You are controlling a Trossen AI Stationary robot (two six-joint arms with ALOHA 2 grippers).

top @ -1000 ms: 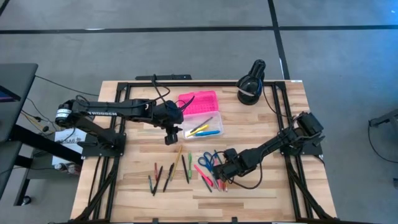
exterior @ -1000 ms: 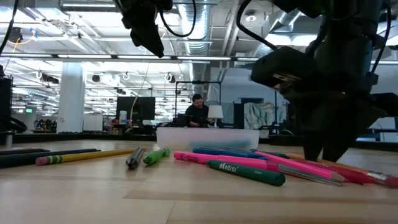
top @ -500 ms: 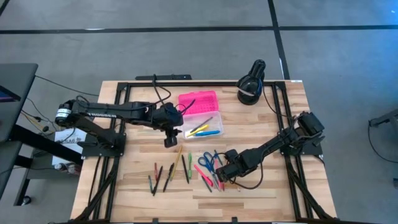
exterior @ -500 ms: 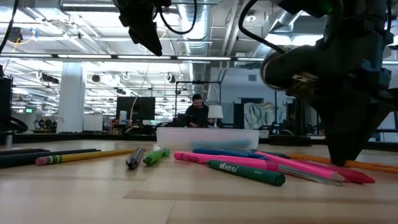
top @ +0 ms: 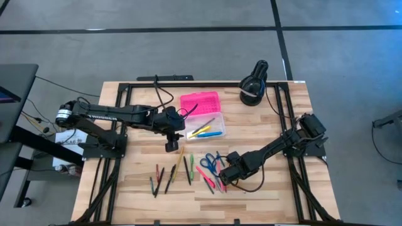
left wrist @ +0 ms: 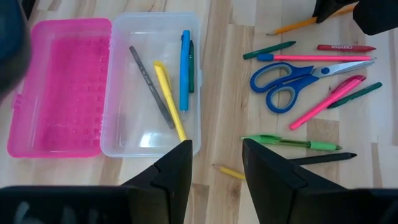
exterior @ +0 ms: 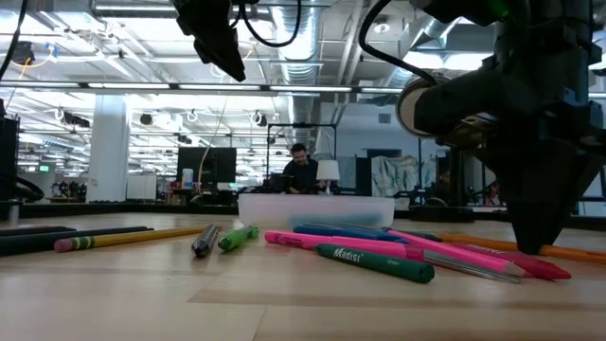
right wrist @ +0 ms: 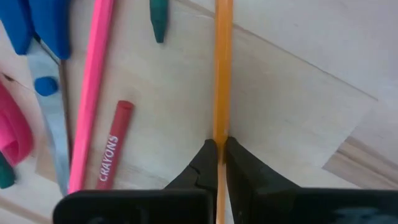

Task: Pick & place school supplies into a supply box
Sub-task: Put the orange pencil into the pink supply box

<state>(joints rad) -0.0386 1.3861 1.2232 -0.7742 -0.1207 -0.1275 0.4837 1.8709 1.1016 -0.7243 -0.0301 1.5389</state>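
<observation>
Shifted slightly sideways since the earlier frames, the right gripper [top: 227, 180] is seen at the lower centre-right of the high view, among the scattered pens. Its fingers [right wrist: 208, 163] are clenched on a thin orange pencil [right wrist: 222, 68] lying flat on the pale wooden table [top: 276, 119]. A red crayon [right wrist: 112, 153], a long pink pen [right wrist: 92, 87] and blue-handled scissors [left wrist: 283, 78] are seen beside it. The left gripper [top: 171, 143] has shifted a little toward frame bottom and hovers left of the clear plastic supply box base [top: 207, 128], fingers [left wrist: 171, 174] spread apart, nothing held. A yellow pen [left wrist: 169, 99], a blue pen [left wrist: 185, 68] and a grey pencil [left wrist: 149, 84] lie inside the base; the pink lid [top: 201, 102] lies open just above it.
</observation>
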